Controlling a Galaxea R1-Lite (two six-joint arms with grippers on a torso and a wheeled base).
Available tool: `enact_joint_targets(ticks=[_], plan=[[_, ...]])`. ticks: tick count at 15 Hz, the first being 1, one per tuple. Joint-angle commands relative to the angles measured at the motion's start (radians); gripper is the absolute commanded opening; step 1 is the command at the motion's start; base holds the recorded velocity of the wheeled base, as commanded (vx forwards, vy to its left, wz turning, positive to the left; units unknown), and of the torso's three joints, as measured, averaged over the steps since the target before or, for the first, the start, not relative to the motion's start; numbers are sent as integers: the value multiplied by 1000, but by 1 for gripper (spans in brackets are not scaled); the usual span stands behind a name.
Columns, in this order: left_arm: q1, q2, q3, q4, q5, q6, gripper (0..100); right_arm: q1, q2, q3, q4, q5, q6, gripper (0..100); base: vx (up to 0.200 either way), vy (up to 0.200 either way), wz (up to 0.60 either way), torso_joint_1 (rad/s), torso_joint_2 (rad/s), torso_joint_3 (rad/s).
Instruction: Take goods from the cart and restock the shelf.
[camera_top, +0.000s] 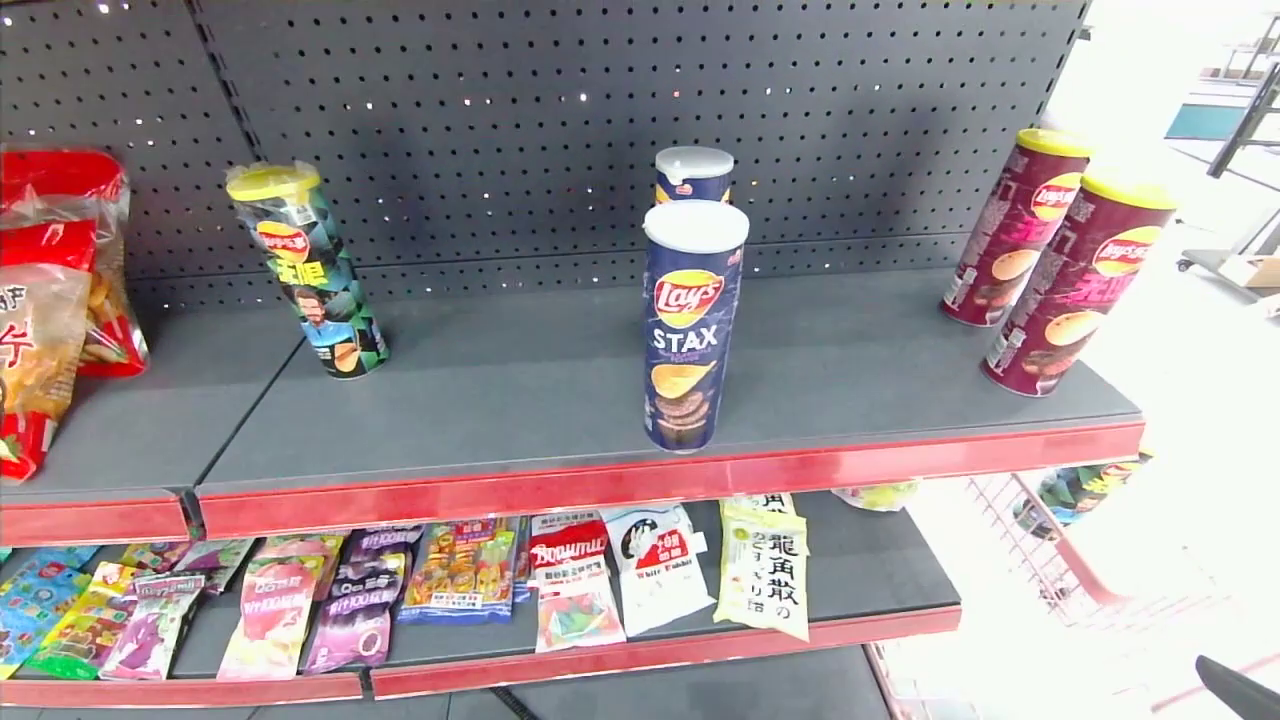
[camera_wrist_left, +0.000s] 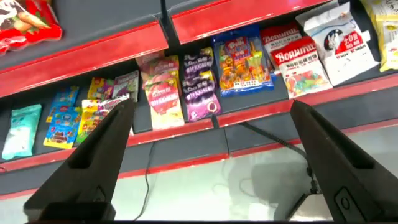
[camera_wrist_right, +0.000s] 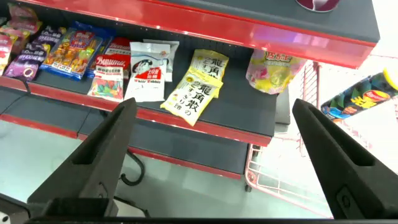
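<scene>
Done so far: 5 chip cans stand upright on the upper shelf (camera_top: 800, 360): a teal can (camera_top: 308, 270) with a yellow lid, a navy can (camera_top: 692, 325) at the front edge with a second navy can (camera_top: 693, 175) behind it, and 2 maroon cans (camera_top: 1015, 228) touching at the cart end
Left to do: long bare stretches of board lie between the cans, and a colourful can (camera_wrist_right: 364, 99) lies in the pink wire cart (camera_top: 1040, 560), so I judge the restock only partly through
My left pincer (camera_wrist_left: 212, 106): spread wide, holding nothing, in front of the lower shelf (camera_top: 880, 560)
My right pincer (camera_wrist_right: 211, 109): spread wide, holding nothing, near the cart
Labels: the cans carry a round red-and-yellow badge, chip pictures and large lettering; the lower shelf packets (camera_top: 460, 570) mix Latin and East Asian print, which I don't spell out
</scene>
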Motion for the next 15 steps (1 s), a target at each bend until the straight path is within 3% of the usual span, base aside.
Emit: enact_joint_targets(ticks=[1,14,15], plan=[[0,-3,5,-8,0,1,100,0,3,2,0,0,-6,100,0,-200,0,2,-2,2],[0,-17,22,-11,2,3,100,-2,7,13,2,0,-7,100,0,-200,0,3,3,0],[0,-20,25,-11,2,10,100,-3,7,15,2,0,-7,100,0,0,0,0,0,0]])
